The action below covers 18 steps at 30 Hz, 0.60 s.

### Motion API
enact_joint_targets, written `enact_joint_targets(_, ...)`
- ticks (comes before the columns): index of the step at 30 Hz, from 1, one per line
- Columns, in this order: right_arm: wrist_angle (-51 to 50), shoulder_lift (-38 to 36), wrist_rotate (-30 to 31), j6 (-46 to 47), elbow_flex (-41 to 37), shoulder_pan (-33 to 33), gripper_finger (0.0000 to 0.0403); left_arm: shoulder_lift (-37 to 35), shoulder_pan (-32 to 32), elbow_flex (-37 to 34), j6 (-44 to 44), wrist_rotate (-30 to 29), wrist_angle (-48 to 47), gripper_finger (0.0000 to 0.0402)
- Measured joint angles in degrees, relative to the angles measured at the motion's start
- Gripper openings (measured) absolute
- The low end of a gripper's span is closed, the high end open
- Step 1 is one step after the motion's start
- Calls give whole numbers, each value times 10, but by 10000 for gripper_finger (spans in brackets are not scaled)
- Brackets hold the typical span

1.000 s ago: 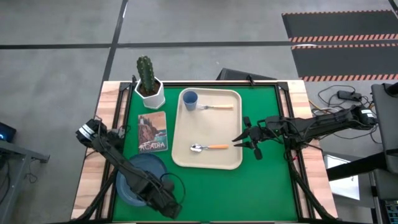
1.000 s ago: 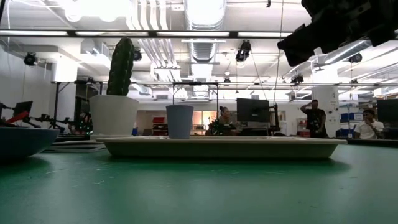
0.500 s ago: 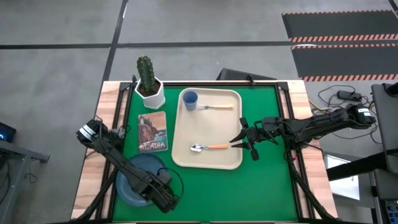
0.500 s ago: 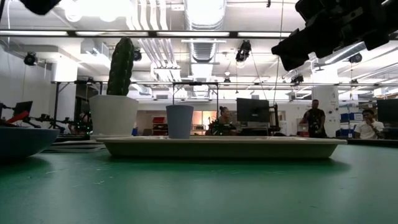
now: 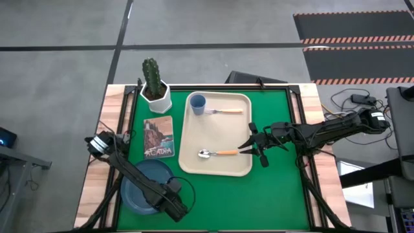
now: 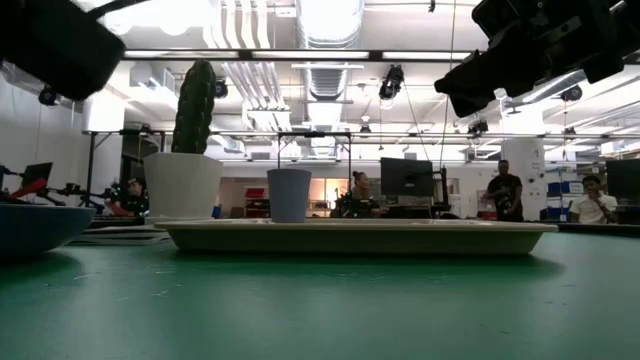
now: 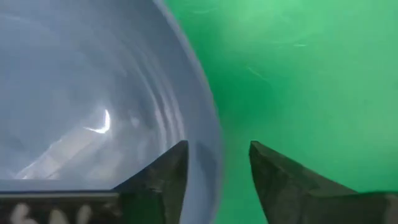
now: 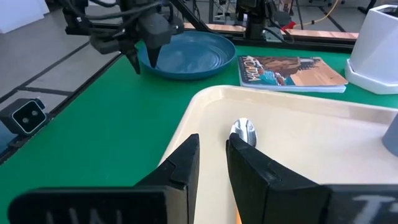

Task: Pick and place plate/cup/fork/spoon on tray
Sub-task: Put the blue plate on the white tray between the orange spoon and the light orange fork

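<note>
The dusty-blue plate (image 5: 143, 186) is seen on the green table (image 5: 278, 188) near its front left corner, just beside the beige tray (image 5: 194, 139), on which the blue cup (image 5: 197, 103), the fork (image 5: 223, 111) and the spoon (image 5: 217, 153) are laid. The left gripper (image 7: 214, 177) is held at the plate's right rim with its fingers spread, one on each side of the rim and not yet pressed against it. The right gripper (image 5: 253, 146) is held above the tray's right edge by the spoon's handle, its fingers only narrowly parted and nothing pinched.

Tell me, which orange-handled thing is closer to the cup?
The fork, the one with prongs; it lies right beside the cup. The spoon lies farther down the tray.
</note>
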Motion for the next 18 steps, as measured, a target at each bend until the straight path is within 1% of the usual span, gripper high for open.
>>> enact_joint_targets(5, 0, 0, 0, 6, 0, 0, 68, -4, -1, -9, 5, 0, 0, 69)
enact_joint_targets(8, 0, 0, 0, 9, 0, 0, 68, -7, -1, -7, 39, 8, 0, 16)
enact_joint_targets(9, 0, 0, 0, 13, 0, 0, 68, -9, -2, -6, 52, 11, -1, 10)
enact_joint_targets(12, 0, 0, 0, 21, 0, 0, 68, -16, -2, -5, 85, 11, -1, 10)
enact_joint_targets(18, 0, 0, 0, 31, 0, 0, 68, -34, -4, 5, 86, 14, -7, 3)
